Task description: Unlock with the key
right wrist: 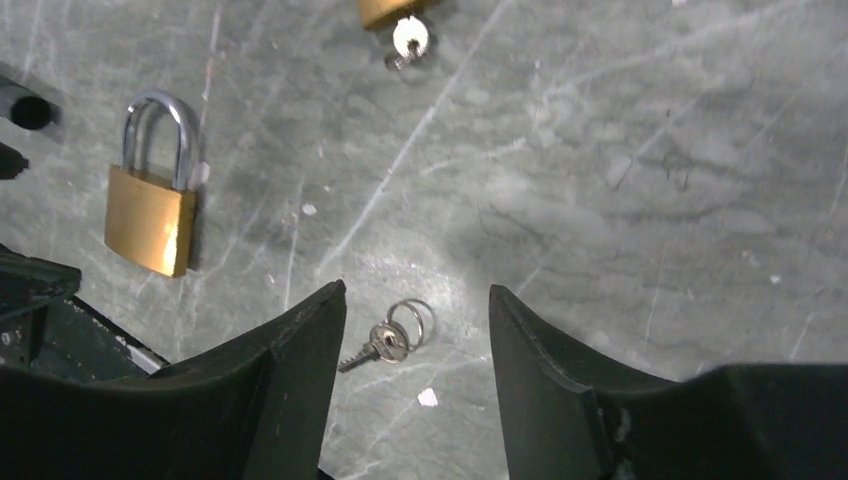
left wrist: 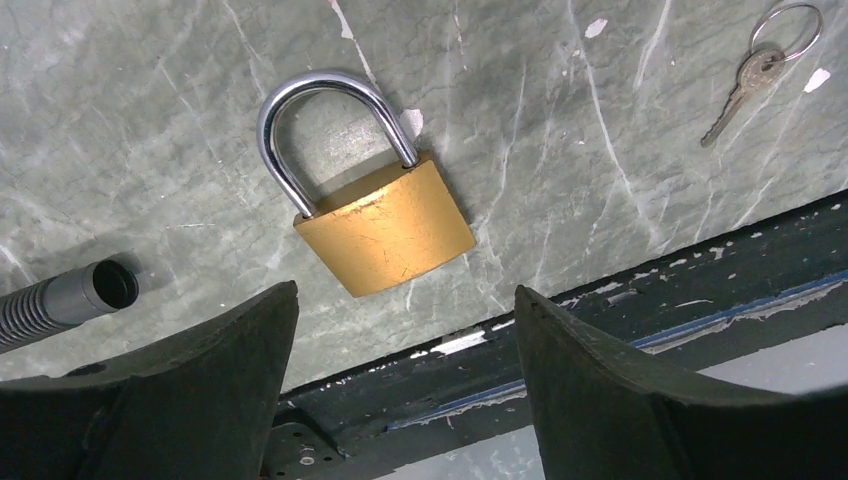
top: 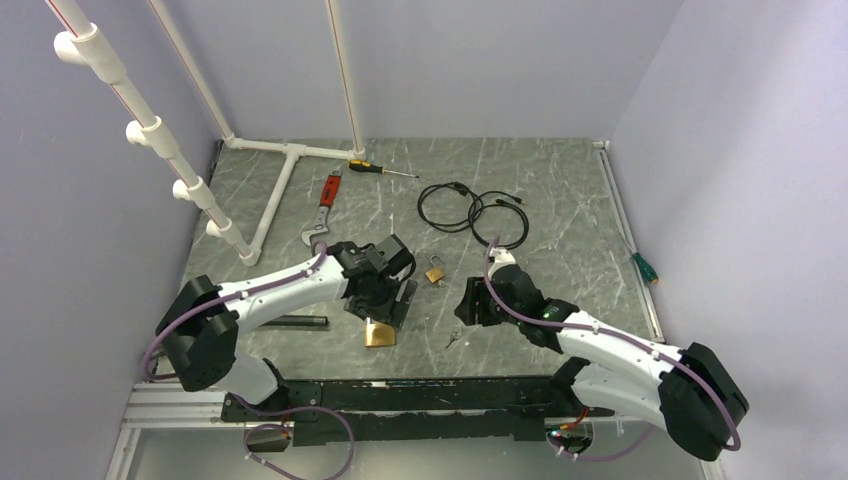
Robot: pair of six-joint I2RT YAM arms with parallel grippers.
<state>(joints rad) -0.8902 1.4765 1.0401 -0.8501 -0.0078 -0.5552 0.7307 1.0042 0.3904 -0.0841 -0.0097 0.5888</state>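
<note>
Key (right wrist: 385, 341) directly beneath right end effector (right wrist: 415, 293), untouched.

Big padlock (top: 379, 333) flat on tbl (top: 570, 190); key (top: 452, 340) nearby, not touching.

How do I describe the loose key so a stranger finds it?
Find the black rail at the table's near edge. Just beyond it, right of the large brass padlock, lies a silver key on a ring. The other key sits in the small padlock.

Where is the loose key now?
In the top view, the key lies on the table, right of the large padlock, near the right gripper.
</note>
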